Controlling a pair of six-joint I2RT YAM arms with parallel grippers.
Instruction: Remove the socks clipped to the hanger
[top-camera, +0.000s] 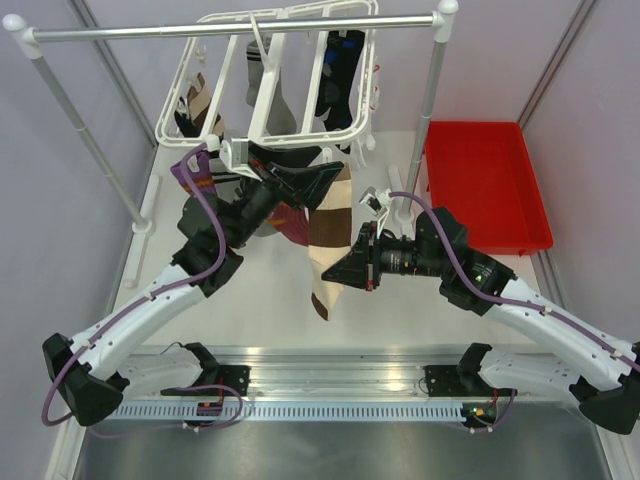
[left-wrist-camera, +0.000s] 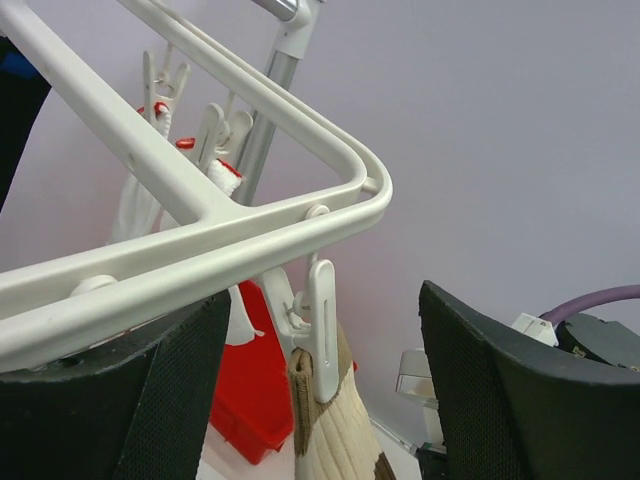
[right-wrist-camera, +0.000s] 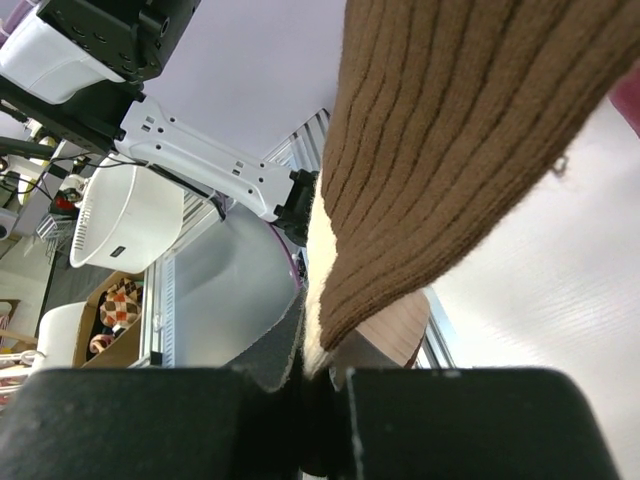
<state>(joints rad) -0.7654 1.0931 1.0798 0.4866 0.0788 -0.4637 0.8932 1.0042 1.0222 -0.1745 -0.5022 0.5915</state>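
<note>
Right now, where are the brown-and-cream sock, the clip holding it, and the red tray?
brown-and-cream sock (top-camera: 328, 238): top external view, on its brown middle section.
clip (left-wrist-camera: 322, 320): left wrist view, on its white body.
red tray (top-camera: 490, 190): top external view, on its bare floor.

The hanger (top-camera: 265, 90) is hung on the rail (top-camera: 150, 32) at upper centre; a sock (top-camera: 330, 235) is suspended below it, a tray (top-camera: 490, 190) placed at right.

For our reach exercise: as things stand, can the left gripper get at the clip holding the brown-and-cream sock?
Probably yes. The left gripper stands open with the clip ahead between its fingers and nothing blocking; the hanger passes just above. The right gripper holds the sock lower down.
</note>
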